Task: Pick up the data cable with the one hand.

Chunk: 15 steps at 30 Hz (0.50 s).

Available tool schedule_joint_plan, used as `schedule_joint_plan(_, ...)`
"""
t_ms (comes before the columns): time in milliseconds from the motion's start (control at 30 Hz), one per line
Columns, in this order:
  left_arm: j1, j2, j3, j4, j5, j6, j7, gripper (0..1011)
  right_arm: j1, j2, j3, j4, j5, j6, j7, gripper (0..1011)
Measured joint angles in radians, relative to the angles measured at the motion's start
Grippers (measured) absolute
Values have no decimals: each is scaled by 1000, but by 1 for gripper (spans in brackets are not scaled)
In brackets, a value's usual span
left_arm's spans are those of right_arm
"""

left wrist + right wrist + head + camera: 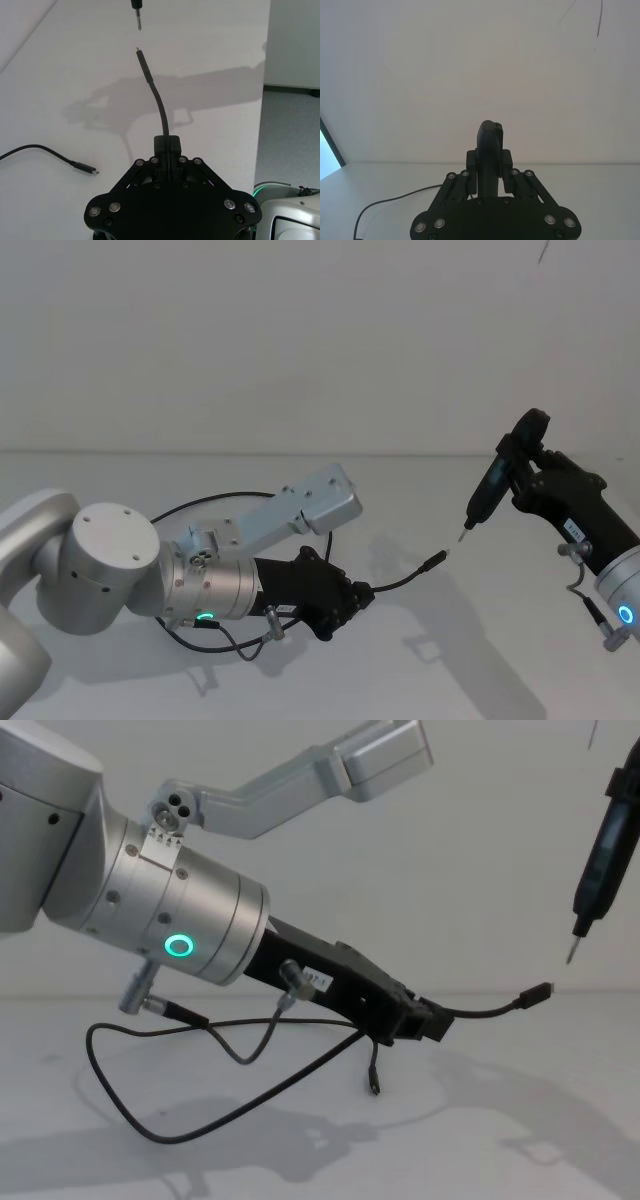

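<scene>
In the clamped fingers of our left gripper (pixel 361 592) we hold the data cable (pixel 405 581); just ahead, its plug (pixel 434 560) sits near the pointed tool (pixel 490 488) our right gripper (pixel 522 475) grips.

Shows the left gripper (pixel 430 1023) near centre, clamped on the data cable (pixel 485 1012), with one plug jutting toward 3 o'clock. Drops the rest toward 8 o'clock in a slack loop over the table (pixel 500 1140). Sets a slim dark tool (pixel 600 850) at 1 o'clock of that plug, tip close above, not touching.
</scene>
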Motion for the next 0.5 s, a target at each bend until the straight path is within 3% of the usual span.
schedule_joint_plan(500, -3, 4, 0, -2, -1, -7, -7, 40, 10, 9, -10, 14, 28, 16, 2, 279)
